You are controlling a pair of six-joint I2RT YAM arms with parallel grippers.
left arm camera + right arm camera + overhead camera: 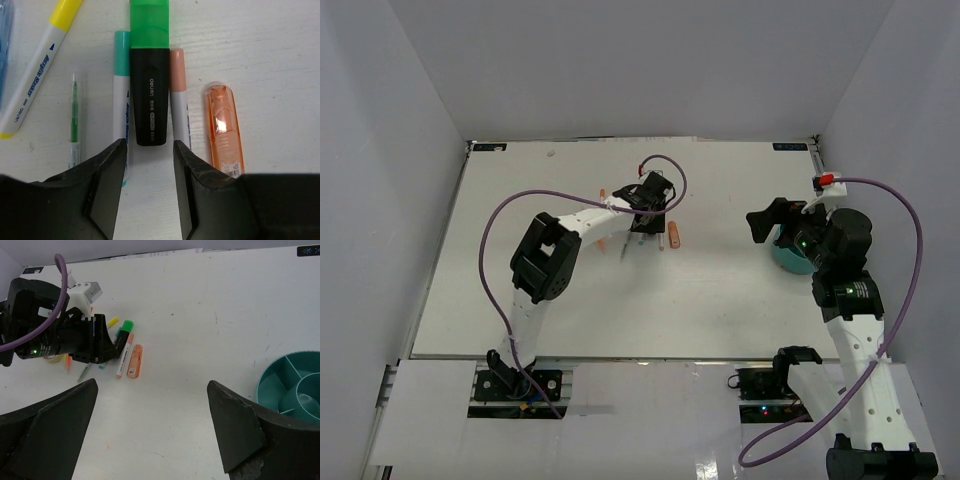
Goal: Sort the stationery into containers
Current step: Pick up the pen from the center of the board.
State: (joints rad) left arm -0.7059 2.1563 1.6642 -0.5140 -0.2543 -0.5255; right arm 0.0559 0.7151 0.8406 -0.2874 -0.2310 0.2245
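Note:
My left gripper (150,152) is open and low over the stationery, its jaws just short of the butt end of a black highlighter with a green cap (149,75). A teal-capped white marker (121,90) and a salmon-capped white marker (178,95) lie tight against the highlighter's two sides. A clear orange piece (225,130) lies to the right of them. The teal organiser cup (265,385) stands empty at the right of the right wrist view. My right gripper (152,385) is open and empty, above bare table beside the cup (786,259).
A yellow-capped marker (40,65), a thin green refill (74,115) and a light blue pen (4,40) lie left of the highlighter. The left arm (55,335) shows in the right wrist view. White walls close in the table.

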